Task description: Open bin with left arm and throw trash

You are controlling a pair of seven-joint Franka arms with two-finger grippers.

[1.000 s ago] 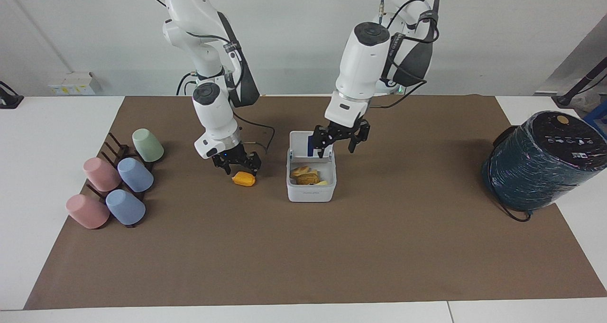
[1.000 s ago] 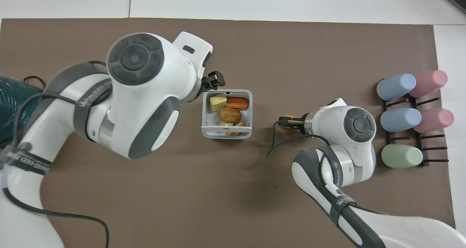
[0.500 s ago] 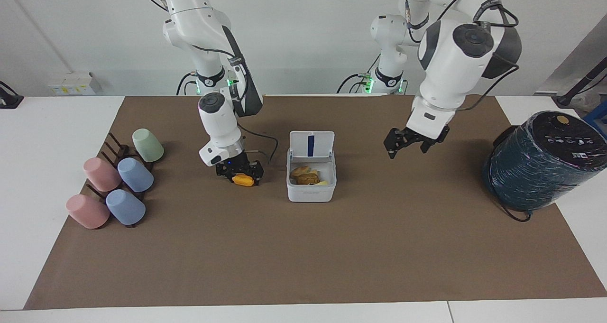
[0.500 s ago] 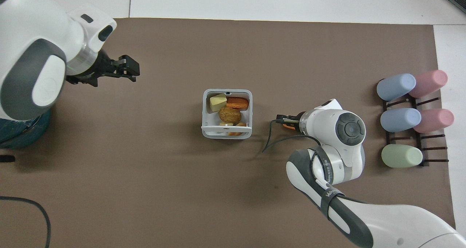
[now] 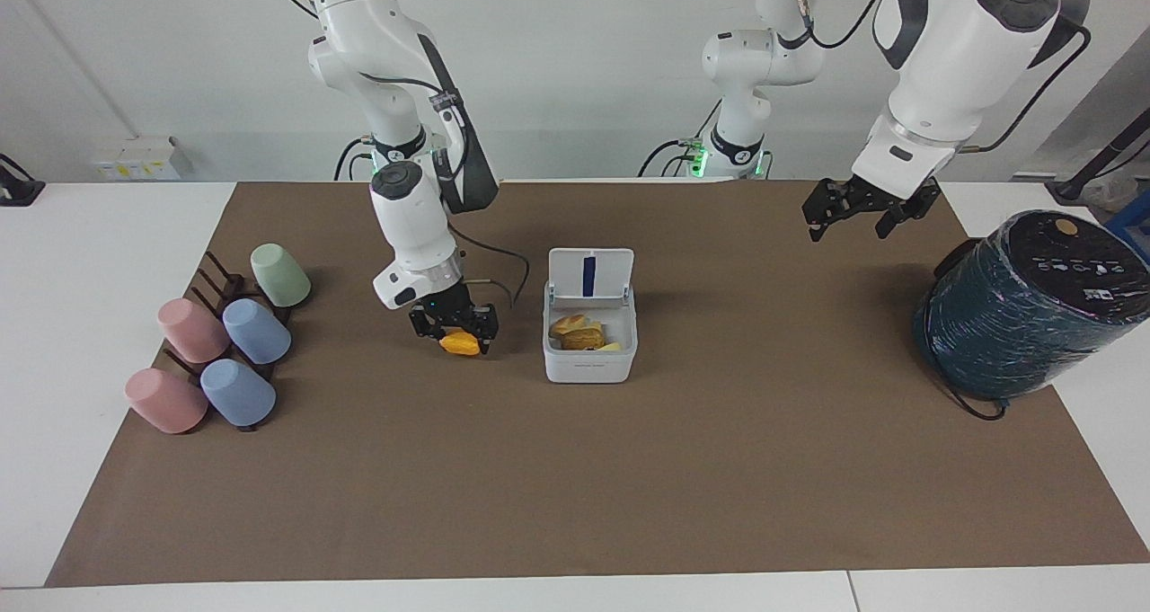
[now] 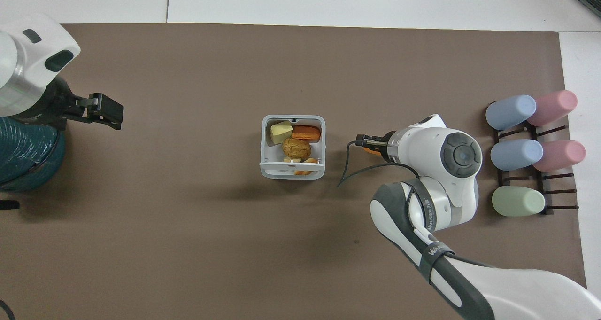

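The white bin (image 5: 589, 366) stands mid-mat with its lid (image 5: 590, 276) upright and open, blue stripe showing. In the overhead view the bin (image 6: 264, 144) holds a pale yellow wedge (image 6: 280, 132), an orange-brown lump (image 6: 306, 132) and a golden-brown nugget (image 6: 296, 148). My right gripper (image 5: 455, 332) is shut on a bright orange lump (image 5: 459, 345), low over the mat beside the bin toward the right arm's end; it also shows in the overhead view (image 6: 368, 144). My left gripper (image 5: 858, 215) is open and empty, raised over the mat between the bin and the teal cylinder.
A big dark teal wrapped cylinder (image 5: 1024, 311) stands at the left arm's end of the table. Several pastel cups lie on a dark rack (image 5: 225, 342) at the right arm's end. A black cable (image 6: 347, 176) hangs from the right wrist near the bin.
My left arm let go of the lid, rose and swung away from the bin toward the teal cylinder. My right gripper shut on the orange lump. The lid stays open.
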